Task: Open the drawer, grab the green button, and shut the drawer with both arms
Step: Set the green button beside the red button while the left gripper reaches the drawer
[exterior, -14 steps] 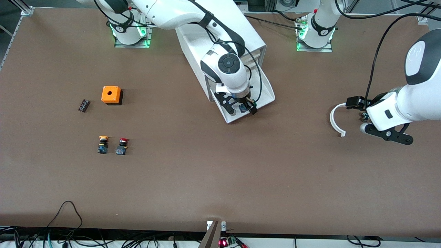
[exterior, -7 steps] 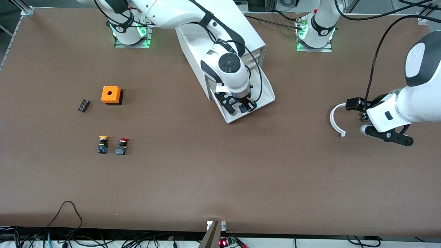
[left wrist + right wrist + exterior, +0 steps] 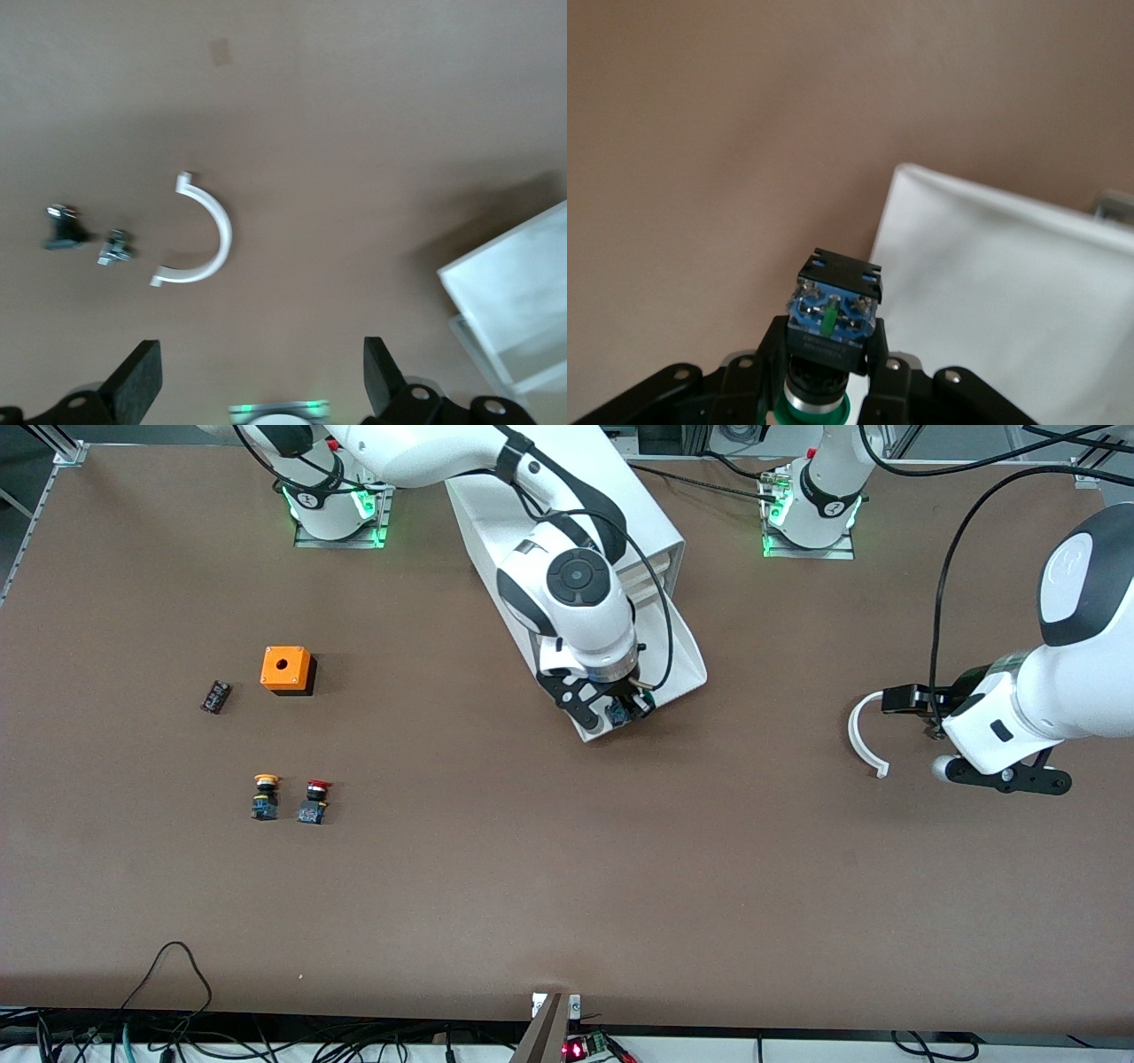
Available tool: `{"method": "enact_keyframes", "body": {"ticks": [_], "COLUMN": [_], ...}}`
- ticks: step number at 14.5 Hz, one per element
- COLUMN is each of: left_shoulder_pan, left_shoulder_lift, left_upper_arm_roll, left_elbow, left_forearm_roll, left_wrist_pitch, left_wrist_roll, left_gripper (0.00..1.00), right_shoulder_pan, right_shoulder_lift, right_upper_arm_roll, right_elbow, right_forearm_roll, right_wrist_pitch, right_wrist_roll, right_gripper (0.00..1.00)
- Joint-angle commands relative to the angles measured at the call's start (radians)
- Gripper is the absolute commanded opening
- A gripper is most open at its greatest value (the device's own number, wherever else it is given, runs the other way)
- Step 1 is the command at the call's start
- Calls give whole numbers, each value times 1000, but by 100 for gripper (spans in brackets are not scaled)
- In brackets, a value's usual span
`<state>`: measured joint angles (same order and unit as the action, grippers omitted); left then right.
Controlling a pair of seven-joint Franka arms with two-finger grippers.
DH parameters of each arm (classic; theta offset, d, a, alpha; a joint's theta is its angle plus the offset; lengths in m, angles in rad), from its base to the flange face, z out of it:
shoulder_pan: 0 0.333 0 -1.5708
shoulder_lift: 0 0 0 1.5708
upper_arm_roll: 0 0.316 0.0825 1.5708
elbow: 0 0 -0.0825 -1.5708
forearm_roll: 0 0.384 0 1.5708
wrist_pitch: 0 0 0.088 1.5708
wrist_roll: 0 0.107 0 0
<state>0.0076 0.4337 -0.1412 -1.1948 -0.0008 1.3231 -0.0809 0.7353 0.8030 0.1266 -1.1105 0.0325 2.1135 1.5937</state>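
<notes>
Gripping the button [image 3: 830, 326], your right gripper [image 3: 620, 710] has its fingers clamped on the black collar, the blue block base pointing away from the wrist and the green cap toward it; you see it lifted over the open drawer [image 3: 682, 664], above that tray's outer corner. Take the white cabinet [image 3: 567, 514] as your landmark: the drawer is pulled out from its front toward the front camera, and the button hangs in the gripper just above that tray. Your left gripper [image 3: 257, 390] waits with its fingers spread wide and nothing between them, over bare table well apart from the cabinet toward the left arm's end; below it lies a white curved handle piece [image 3: 861, 733], with two small dark metal fittings [image 3: 84, 241] just beside it in the left wrist view. Toward the right arm's end from the cabinet you have an orange box [image 3: 286, 669] with a round hole on top and a small dark part [image 3: 214, 696] beside it. Nearer the front camera than those stand a yellow-capped button [image 3: 264, 796] and a red-capped button [image 3: 314, 802], side by side.
</notes>
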Motion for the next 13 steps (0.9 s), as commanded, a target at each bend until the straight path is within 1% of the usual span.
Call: {"method": "enact_keyframes", "body": {"ticks": [1, 3, 4, 5, 7, 9, 12, 13], "left_shoulder_pan": [2, -18, -23, -29, -56, -121, -176, -190], "left_shoulder_lift": [-10, -12, -12, -13, -12, -10, -1, 3], "left_upper_arm_roll": [-3, -12, -26, -41, -58, -57, -58, -58], "left_elbow": [-73, -141, -179, -216, -287, -348, -448, -483], "left_forearm_roll": [-54, -56, -56, -54, -50, -47, 19, 22], "left_wrist_pitch": [79, 122, 177, 236, 350, 460, 632, 698], "left_wrist_roll": [-177, -298, -330, -374, -477, -590, -698, -732], "left_gripper": [100, 100, 100, 100, 100, 100, 100, 100], "right_shoulder_pan": [-82, -160, -201, -239, -313, -387, -483, -513], "right_shoulder_lift": [-31, -62, -62, -62, -62, -67, -67, -65], "right_upper_arm_roll": [15, 15, 15, 13, 13, 12, 10, 10], "right_elbow": [8, 0, -2, -11, -40, -92, -158, -178], "right_forearm_roll": [-5, 0, -2, -2, -2, -2, -3, -6], "right_wrist_pitch": [-70, -174, -211, -220, -222, -213, -172, -158], "right_wrist_roll": [-198, -448, -574, -692, -908, -1110, -1337, -1401], "right_gripper": [0, 0, 0, 0, 0, 0, 0, 0]}}
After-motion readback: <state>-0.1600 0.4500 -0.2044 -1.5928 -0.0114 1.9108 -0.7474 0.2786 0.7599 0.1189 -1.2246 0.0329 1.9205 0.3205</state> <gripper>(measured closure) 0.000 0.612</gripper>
